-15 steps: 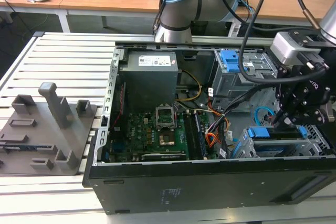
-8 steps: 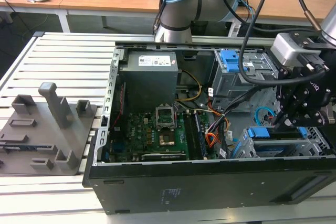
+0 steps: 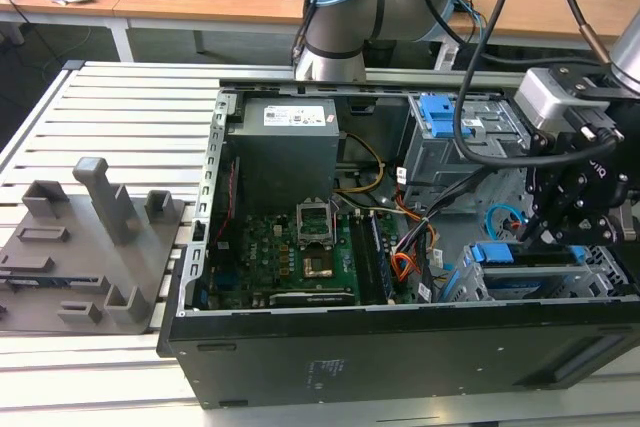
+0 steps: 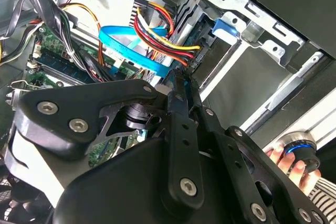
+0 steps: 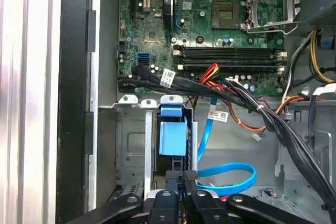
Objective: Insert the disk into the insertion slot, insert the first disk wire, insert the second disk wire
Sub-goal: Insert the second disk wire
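Hovering over the open computer case (image 3: 400,347) in the exterior view, the tool (image 3: 572,215) hangs above the insertion slot (image 3: 545,282) at that view's right.

Second wrist view: fingers (image 4: 181,93) pinched narrow, tips close to the first disk wire (image 4: 157,38) beside the second disk wire (image 4: 134,51); a grip on anything I cannot tell.

First wrist view: fingertips (image 5: 190,176) just beside the blue-tabbed bay. Judgement: keep the plug square to its socket, press gently.

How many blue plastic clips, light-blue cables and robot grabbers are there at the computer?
Blue plastic clips: 3
Light-blue cable: 1
End effector: 1
Total: 5
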`<action>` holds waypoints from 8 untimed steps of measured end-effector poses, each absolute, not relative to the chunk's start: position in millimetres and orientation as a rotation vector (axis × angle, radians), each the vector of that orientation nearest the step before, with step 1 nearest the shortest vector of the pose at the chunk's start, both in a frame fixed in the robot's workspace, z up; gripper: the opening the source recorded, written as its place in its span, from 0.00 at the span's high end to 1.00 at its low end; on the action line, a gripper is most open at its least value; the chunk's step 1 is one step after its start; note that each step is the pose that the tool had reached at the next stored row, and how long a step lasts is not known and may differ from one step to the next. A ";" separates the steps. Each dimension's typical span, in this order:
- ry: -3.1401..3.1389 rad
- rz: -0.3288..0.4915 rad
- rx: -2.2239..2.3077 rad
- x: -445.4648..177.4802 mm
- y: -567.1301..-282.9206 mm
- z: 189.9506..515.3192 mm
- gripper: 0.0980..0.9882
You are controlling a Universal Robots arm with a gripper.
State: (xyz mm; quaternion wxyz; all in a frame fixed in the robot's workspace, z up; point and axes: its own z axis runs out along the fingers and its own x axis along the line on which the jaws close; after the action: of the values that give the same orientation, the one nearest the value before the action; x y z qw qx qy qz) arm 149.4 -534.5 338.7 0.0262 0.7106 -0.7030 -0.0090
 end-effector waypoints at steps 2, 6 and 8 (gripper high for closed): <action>-2.173 -0.028 2.196 149.4 -534.5 338.2 0.92; -2.173 -0.028 2.196 149.4 -532.6 364.4 0.85; -2.173 -0.028 2.196 149.4 -532.2 373.3 0.85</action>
State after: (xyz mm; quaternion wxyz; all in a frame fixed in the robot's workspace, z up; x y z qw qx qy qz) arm 149.4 -532.2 373.3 0.0261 0.7106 -0.7030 -0.0091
